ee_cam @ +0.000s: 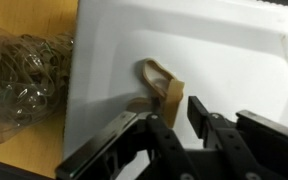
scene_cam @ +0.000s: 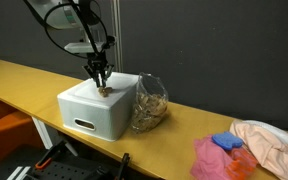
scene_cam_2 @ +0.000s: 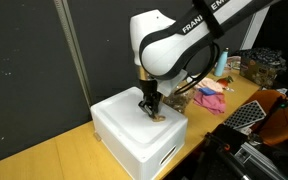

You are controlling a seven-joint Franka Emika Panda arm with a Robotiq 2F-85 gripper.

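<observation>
My claw (ee_cam: pixel 182 122) sits, partly open, around one end of a tan rubber band loop (ee_cam: pixel 160 82) atop the white rectangular box (ee_cam: pixel 234 45). A clear plastic bag of bands (ee_cam: pixel 22 70) lies at nine o'clock.

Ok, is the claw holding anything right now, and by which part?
No: the claw sits partly open around the near end of a tan rubber band, while the rest of the loop lies on the white box.

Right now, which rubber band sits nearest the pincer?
The single tan rubber band lying loose on the white box, right at the pincer; the rest are inside the clear bag.
</observation>
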